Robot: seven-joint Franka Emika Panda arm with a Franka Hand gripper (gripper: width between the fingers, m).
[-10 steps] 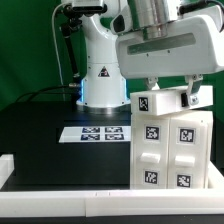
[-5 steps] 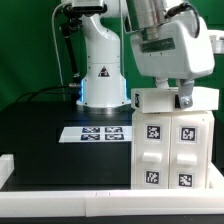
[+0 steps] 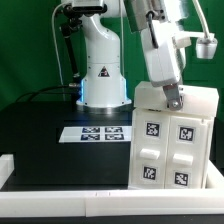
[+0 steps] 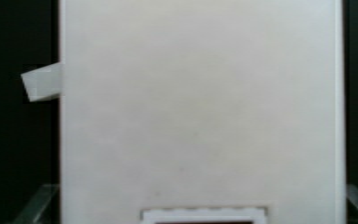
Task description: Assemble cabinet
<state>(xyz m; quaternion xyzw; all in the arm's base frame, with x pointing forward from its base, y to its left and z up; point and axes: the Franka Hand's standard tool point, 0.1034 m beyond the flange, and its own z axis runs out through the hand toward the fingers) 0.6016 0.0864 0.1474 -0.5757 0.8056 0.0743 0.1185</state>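
End effector tilts against the top of the cabinet; it is partly spread.

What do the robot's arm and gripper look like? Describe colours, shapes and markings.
The arm is glossy white with rounded segments; its base bears a dark triangular emblem above a blue glow. Black cables run beside it. The gripper has a boxy white body and a dark finger.

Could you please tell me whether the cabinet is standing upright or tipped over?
Upright: the cabinet stands on the table, its tagged front facing the exterior camera.
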